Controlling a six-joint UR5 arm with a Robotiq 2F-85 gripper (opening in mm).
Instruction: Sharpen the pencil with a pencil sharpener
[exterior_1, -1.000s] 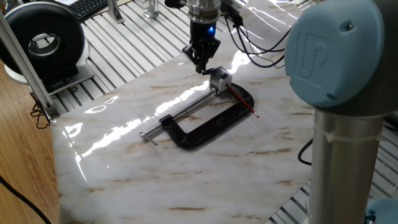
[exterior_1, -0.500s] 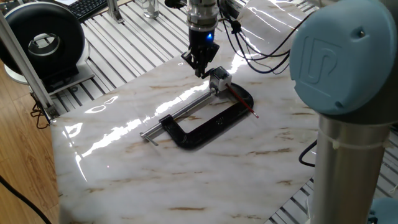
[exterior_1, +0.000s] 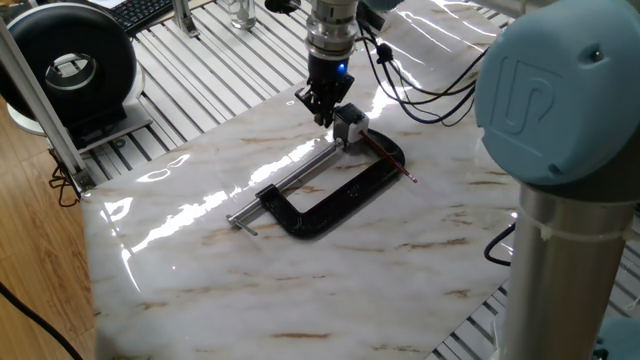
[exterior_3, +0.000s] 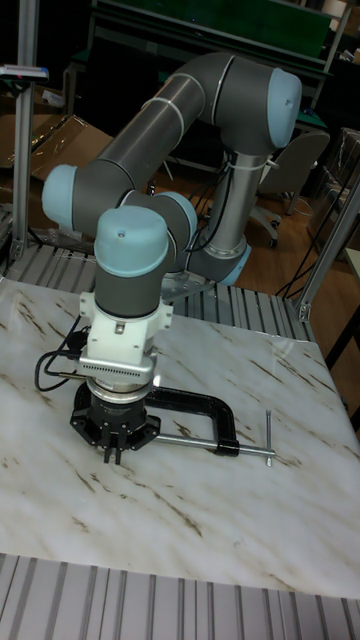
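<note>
So the big black C-clamp (exterior_1: 335, 195) is lying flat on the marble table (exterior_1: 200, 270), and everything else is easiest to place off of that. The pencil sharpener (exterior_1: 350, 124) sits at the clamp's far end, right where the long silver screw rod (exterior_1: 295, 180) meets the jaw, so it looks pinched in the clamp. The pencil (exterior_1: 388, 157) pokes out of the sharpener's right side and lies across the curved end of the clamp frame, red body, light, blunt end pointing out past the frame towards the table's right edge.

The gripper (exterior_1: 325, 112) hangs pointing straight down just to the left of the sharpener, at the rod end of the clamp. Fingers (exterior_1: 320, 100) are pulled in close together, only a thin gap at the tips if any, and there's nothing between them that I can see. Can't honestly tell if the tips are touching the sharpener or the rod or just hovering next to them. It's very tight there.

From the tall fixed view the gripper (exterior_3: 113, 452) is in front of the clamp (exterior_3: 195, 410) and hides its left end, so no sharpener visible there, just the pencil's end to the left of the gripper. The sliding handle (exterior_3: 269, 438) sticks out at the clamp's right end.
</note>
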